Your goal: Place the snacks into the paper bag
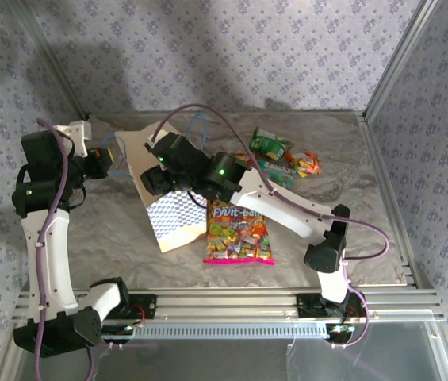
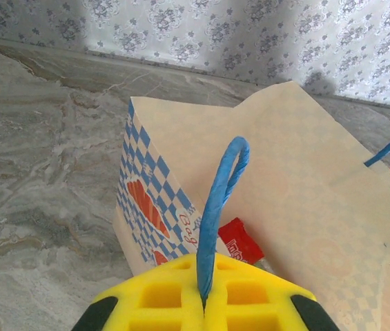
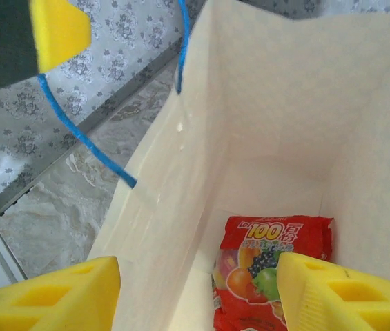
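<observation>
Now, a tan kraft paper bag with blue-white checkered sides (image 1: 172, 216) sits on the grey marbled table (image 1: 350, 238), mouth open. The left gripper (image 2: 205, 303) is pressed together on the bag's blue cord handle (image 2: 219, 200), the cord pinched between its yellow pads and the loop standing up. The right gripper (image 3: 195, 303) is over the bag mouth, yellow fingers (image 3: 50, 296) spread wide with nothing gripped. A red glossy fruit-candy packet (image 3: 277, 255) lies flat on the bag floor. A large pink multicoloured snack bag (image 1: 239, 234) lies on the table just right of the paper bag; whether they touch, I cannot tell. A green packet (image 1: 269, 144) and an orange packet (image 1: 307, 163) lie farther right of the paper bag, well apart from it.
</observation>
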You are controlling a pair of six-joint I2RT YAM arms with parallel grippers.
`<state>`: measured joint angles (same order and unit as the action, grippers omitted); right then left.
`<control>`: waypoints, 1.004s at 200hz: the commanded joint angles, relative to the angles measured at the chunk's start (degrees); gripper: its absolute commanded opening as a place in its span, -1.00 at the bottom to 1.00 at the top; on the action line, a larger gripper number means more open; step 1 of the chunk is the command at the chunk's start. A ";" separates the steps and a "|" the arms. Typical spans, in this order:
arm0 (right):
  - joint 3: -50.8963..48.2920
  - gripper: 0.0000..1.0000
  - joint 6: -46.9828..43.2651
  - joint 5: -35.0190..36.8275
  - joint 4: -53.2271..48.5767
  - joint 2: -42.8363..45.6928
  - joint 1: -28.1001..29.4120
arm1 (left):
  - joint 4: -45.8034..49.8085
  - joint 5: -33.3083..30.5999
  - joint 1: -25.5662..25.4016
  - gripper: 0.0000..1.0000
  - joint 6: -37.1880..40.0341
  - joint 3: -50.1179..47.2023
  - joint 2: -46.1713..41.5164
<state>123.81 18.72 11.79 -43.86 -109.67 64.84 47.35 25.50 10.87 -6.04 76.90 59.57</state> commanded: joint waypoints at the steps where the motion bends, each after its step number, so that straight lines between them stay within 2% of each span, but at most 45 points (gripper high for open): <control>1: 1.12 0.28 -3.34 4.41 -0.20 5.01 0.36 | 3.45 -0.32 0.35 -0.89 -0.36 2.87 -2.05; 52: -4.37 0.32 -7.88 11.84 -0.27 12.49 0.14 | 5.42 -1.44 0.37 -0.83 0.01 2.98 -4.87; 99: -17.40 0.34 -6.50 17.46 1.80 22.79 -1.45 | 7.66 -4.83 0.35 -0.85 0.33 4.21 -3.94; 131: -25.45 0.33 -3.45 17.31 3.29 29.85 -5.12 | 10.59 -10.93 0.39 -0.88 1.35 6.29 -2.21; 201: -33.38 0.28 -1.26 11.53 4.96 35.30 -9.95 | 10.19 -14.57 0.92 -0.94 2.87 11.58 4.28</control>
<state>92.33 15.70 25.58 -40.10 -75.48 55.83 57.32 13.87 10.90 -4.69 84.53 61.17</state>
